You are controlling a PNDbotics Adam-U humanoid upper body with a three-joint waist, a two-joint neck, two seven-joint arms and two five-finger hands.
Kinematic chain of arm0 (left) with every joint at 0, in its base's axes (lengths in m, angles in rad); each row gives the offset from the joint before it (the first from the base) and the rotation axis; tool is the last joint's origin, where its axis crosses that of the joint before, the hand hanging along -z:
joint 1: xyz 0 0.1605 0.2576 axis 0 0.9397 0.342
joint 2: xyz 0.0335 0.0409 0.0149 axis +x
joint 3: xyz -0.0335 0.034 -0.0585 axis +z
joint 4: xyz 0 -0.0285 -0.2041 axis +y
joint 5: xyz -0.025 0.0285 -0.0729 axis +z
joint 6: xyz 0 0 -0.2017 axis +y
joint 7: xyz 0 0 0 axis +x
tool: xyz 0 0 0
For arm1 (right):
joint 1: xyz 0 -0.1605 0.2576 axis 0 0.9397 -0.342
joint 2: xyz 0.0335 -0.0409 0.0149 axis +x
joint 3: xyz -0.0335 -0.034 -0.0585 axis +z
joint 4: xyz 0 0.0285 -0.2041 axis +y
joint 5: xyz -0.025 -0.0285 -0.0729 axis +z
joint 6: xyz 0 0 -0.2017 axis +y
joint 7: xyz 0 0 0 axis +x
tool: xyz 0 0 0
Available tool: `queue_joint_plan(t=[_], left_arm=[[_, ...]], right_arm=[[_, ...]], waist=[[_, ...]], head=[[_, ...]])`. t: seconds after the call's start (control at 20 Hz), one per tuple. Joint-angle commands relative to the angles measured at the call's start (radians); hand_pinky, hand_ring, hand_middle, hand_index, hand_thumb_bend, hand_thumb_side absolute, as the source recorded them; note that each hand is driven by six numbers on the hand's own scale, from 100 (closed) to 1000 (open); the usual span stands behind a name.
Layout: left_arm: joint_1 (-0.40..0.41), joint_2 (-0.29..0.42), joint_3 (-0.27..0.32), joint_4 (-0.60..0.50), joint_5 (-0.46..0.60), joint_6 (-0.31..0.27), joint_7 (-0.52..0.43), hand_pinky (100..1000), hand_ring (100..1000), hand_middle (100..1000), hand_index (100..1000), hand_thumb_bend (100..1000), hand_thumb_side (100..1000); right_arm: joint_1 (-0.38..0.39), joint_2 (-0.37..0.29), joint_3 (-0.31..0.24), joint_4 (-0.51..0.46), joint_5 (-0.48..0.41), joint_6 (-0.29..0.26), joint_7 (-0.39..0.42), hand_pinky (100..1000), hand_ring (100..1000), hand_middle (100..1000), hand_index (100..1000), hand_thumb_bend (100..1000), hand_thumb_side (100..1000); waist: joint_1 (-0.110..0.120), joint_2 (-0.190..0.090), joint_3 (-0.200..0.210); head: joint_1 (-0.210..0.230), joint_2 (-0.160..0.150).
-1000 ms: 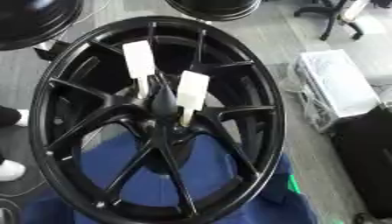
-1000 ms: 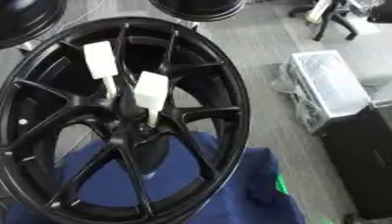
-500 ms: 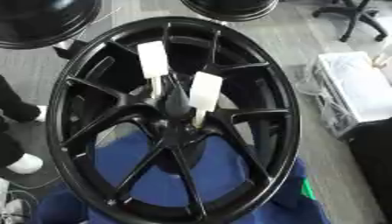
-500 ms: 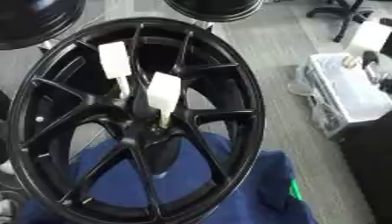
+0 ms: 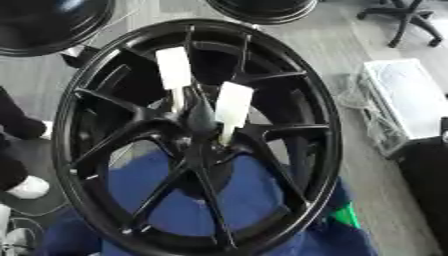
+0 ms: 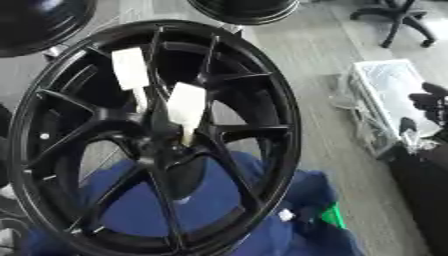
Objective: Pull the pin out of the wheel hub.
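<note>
The right hand (image 6: 433, 100) shows only as a dark shape at the right edge of the right eye view, raised above the floor and touching nothing that can be made out. It is released, and the left hand shows in no view. Just to the hand's left and below it lies a clear plastic box (image 6: 389, 95) on the grey plank floor (image 5: 367, 40), and under the hand stands a black case (image 5: 429, 185). Well off to the hand's left, past a strip of bare floor, the black wheel (image 5: 197, 135) stands tilted on a blue cloth (image 5: 219, 200). A white pin (image 5: 233, 105) stands up from the middle of its hub. A second white pin (image 5: 173, 67) stands just beyond it, farther from the hand. Both are apart from the hand, with open space above them. A small green thing (image 5: 346, 217) lies at the cloth's edge on the hand's side. Farther off are a chair base (image 5: 407, 20) and two other black wheels (image 5: 44, 25) at the far edge. Compared with half a second ago the whole view has shifted, so the camera has moved. Both pins sit in the hub as before.
</note>
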Motion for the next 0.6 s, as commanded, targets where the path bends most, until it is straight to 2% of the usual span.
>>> queue_joint_plan(t=[0.05,0.1,0.15,0.2,0.3,0.45,0.6], left_arm=[[-0.012,0.016,0.004,-0.013,-0.005,-0.002,-0.006,491,707,648,667,100,757],[-0.013,0.015,0.004,-0.014,-0.005,-0.002,-0.007,491,707,648,667,100,756],[-0.016,0.014,0.004,-0.016,-0.005,-0.003,-0.007,491,707,648,667,100,754],[-0.021,0.012,0.003,-0.019,-0.005,-0.004,-0.009,490,707,648,667,100,752],[-0.033,0.007,-0.002,-0.028,-0.010,-0.006,-0.013,490,708,649,667,100,747],[-0.060,-0.007,-0.015,-0.047,-0.021,-0.007,-0.024,489,708,650,668,100,735],[-0.094,-0.033,-0.025,-0.073,-0.041,-0.015,-0.035,489,708,652,670,100,726]], right_arm=[[0.002,-0.002,-0.009,-0.023,0.056,-0.019,-0.025,1000,915,842,985,100,100],[-0.004,0.002,-0.007,-0.023,0.072,-0.020,-0.039,1000,892,818,960,100,374],[-0.014,0.007,-0.002,-0.023,0.084,-0.026,-0.053,1000,872,807,930,100,549],[-0.026,0.010,0.010,-0.023,0.083,-0.037,-0.068,1000,860,801,909,100,595],[-0.062,0.015,0.041,-0.023,0.062,-0.065,-0.099,1000,852,808,895,100,629],[-0.130,0.018,0.097,-0.023,0.016,-0.113,-0.147,1000,857,833,913,100,615],[-0.208,0.030,0.151,-0.023,-0.032,-0.161,-0.157,1000,852,842,924,100,607]], waist=[[0.000,-0.023,0.001],[0.000,-0.023,0.001],[0.001,-0.024,0.002],[0.002,-0.025,0.003],[0.004,-0.027,0.005],[0.008,-0.032,0.014],[0.011,-0.034,0.022]], head=[[-0.005,0.004],[-0.005,0.004],[-0.005,0.003],[-0.006,0.002],[-0.007,0.002],[-0.016,0.003],[-0.022,0.001]])
